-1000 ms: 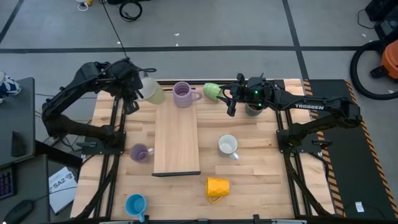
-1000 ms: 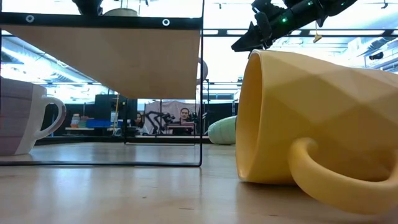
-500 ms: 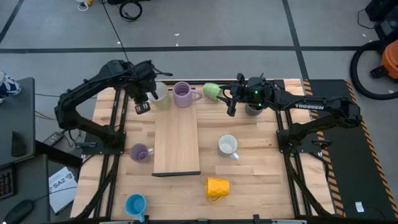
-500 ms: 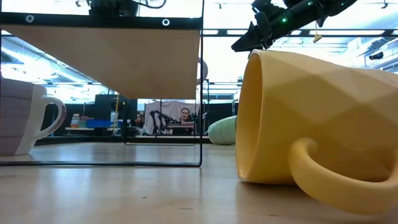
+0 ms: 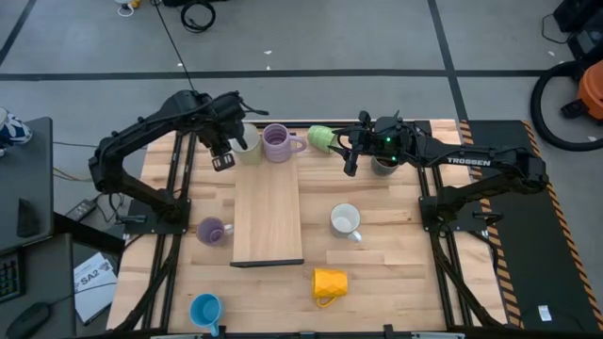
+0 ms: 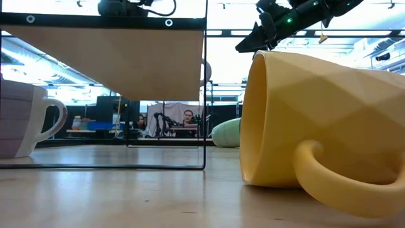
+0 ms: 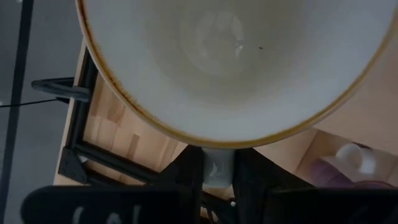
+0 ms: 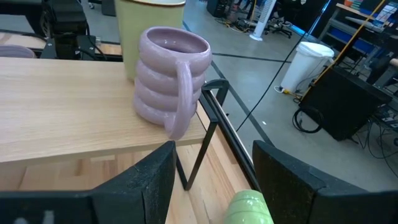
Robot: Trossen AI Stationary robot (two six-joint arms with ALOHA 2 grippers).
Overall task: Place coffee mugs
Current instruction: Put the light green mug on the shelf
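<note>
The left gripper has its fingers clamped on the pale cream mug, pinching the handle, and it rests at the far end of the raised wooden shelf, just beside the ridged lavender mug that stands upright on that shelf. The left wrist view looks straight into the cream mug's bowl, so I judge it upright in the grasp and now set down. Over to the right gripper: its fingers are spread wide with nothing between them, poised above the light green mug, which lies on its side off the shelf's far corner.

Progress, as I read it: one mug placed, one just set down, plenty left. Down on the tabletop sit a white mug, a small lavender mug, a blue mug at the near edge, and the yellow mug tipped over. A dark mug shows partly under the right arm.

The tabletop is pale butcher-block wood; beyond it, a grey floor, cables, a white bin and workshop clutter.
</note>
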